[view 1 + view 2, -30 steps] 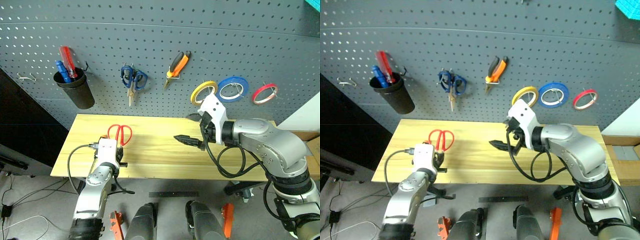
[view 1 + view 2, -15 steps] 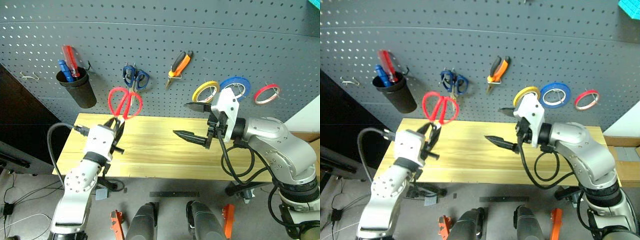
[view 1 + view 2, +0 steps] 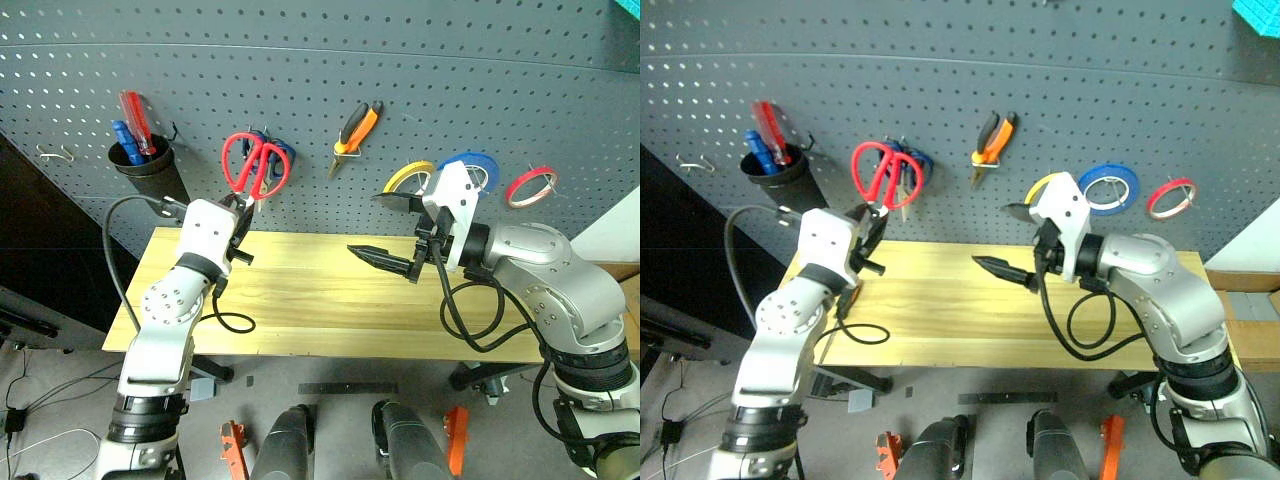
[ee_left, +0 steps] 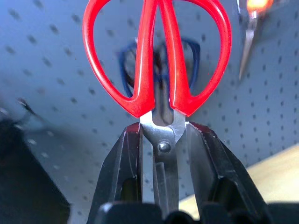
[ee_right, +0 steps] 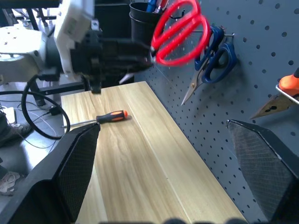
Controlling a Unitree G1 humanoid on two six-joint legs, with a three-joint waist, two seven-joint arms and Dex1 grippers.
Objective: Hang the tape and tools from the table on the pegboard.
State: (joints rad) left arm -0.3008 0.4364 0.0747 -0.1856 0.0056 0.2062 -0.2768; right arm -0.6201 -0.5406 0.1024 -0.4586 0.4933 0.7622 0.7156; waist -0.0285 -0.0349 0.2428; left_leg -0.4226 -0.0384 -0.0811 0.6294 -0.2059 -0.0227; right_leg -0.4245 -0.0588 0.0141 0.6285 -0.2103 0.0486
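My left gripper (image 3: 238,215) is shut on the blades of the red-handled scissors (image 3: 254,165), held handles up close to the pegboard (image 3: 450,80), right in front of the blue scissors (image 5: 217,58) hanging there. In the left wrist view both fingers (image 4: 122,168) clamp the blades just below the pivot. The orange and black pliers (image 3: 357,130) and the yellow tape (image 3: 408,182) hang on the pegboard. The slim orange and black screwdriver (image 5: 100,118) lies on the table (image 3: 320,310) below my left arm. My right gripper (image 3: 362,224) hovers open and empty over the table's middle.
A black cup (image 3: 140,165) with a red and a blue screwdriver hangs at the pegboard's left, beside a bare hook (image 3: 55,153). A blue tape roll (image 3: 470,170) and a red tape roll (image 3: 530,186) hang right of the yellow one.
My left gripper has lifted the red scissors off the table and carried them up to the pegboard, in front of the blue scissors. The right gripper has stayed open, rising slightly.
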